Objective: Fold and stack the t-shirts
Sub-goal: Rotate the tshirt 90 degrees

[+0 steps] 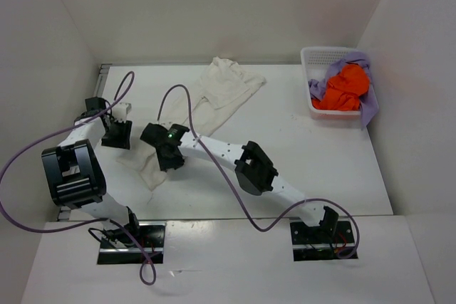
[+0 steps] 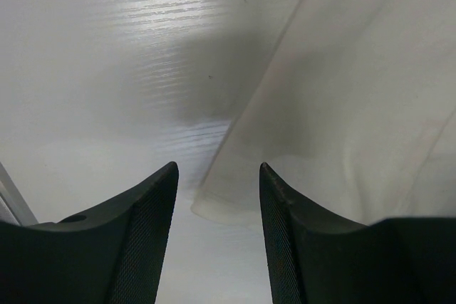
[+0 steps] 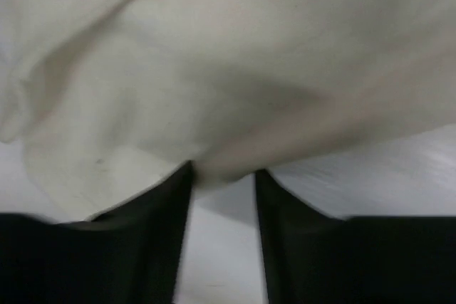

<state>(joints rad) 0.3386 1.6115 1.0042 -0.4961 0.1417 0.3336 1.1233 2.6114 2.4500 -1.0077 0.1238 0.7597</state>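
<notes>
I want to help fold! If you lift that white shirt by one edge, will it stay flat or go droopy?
Probably droopy: the shirt already lies in soft wrinkles on the table. Its edge looks thin, so it is likely light. Pushed, it would probably bunch up, not slide.

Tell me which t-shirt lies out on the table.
The cream-white t-shirt; it lies spread on the table, while the orange t-shirt and purple t-shirt sit bunched in the white basket.
</notes>
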